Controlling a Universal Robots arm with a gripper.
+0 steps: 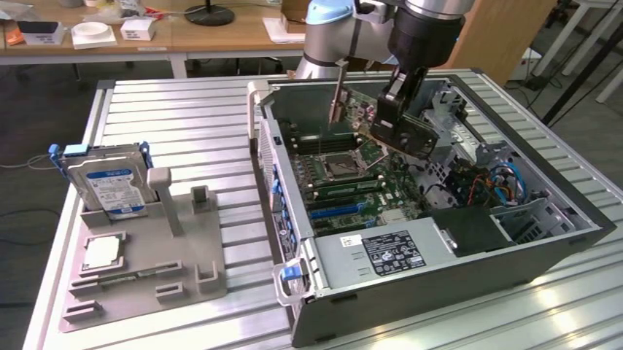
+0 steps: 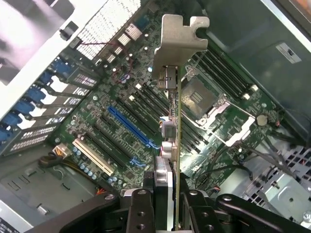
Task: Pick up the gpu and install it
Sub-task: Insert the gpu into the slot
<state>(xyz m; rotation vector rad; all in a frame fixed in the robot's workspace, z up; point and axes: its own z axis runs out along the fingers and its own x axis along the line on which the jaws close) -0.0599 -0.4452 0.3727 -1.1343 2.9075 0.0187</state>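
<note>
Gpu (image 1: pixel 413 138) in fingers (image 2: pixel 141 213), arm (image 1: pixel 428 29) pointing down into case (image 1: pixel 438 281).

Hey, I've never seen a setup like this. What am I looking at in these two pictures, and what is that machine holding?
It is a robot arm ending in a pincer. One picture comes from a camera off the arm, the other from a camera on its wrist. On the slatted metal table sit an open computer case and a grey rack holding a hard drive and a chip. The pincer is shut on a graphics card, held over the circuit board inside the case.
</note>
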